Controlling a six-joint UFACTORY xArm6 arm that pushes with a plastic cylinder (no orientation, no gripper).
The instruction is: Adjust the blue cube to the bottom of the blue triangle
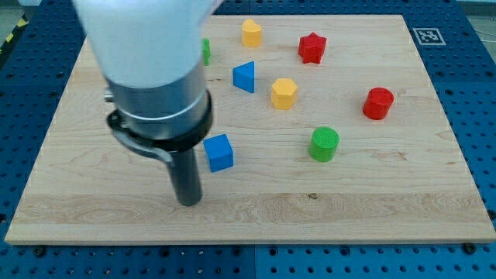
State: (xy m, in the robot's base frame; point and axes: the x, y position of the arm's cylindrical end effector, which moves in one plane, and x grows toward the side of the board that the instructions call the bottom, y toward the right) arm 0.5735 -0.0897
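Note:
The blue cube [219, 152] sits on the wooden board left of centre. The blue triangle [245, 77] stands above it and a little to the right, well apart from it. My tip [188, 201] rests on the board just below and left of the blue cube, a short gap away. The arm's large white and grey body fills the view's upper left and hides the board behind it.
A yellow block [251, 32] and a red star [311, 48] lie near the top. A yellow hexagon [284, 93] is right of the triangle. A red cylinder [378, 103] and a green cylinder [324, 144] lie to the right. A green block [206, 51] peeks out beside the arm.

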